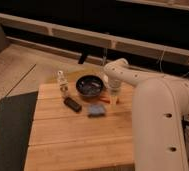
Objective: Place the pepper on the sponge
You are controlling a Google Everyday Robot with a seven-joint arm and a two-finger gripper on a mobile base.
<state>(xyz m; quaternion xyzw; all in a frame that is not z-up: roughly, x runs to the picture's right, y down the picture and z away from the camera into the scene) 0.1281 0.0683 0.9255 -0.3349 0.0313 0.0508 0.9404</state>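
The blue sponge [95, 110] lies flat near the middle of the wooden table [73, 140]. The pepper [104, 99], a slim red-orange piece, lies just beyond the sponge's right corner, between the sponge and the dark bowl [90, 85]. My gripper [115, 96] hangs at the end of the white arm, at the pepper and low over the table. Nothing visibly rests on the sponge.
A black rectangular block [72, 104] lies left of the sponge. A small clear bottle [63, 82] stands upright at the back left. My white arm covers the table's right side. A dark mat [8, 130] lies on the floor to the left.
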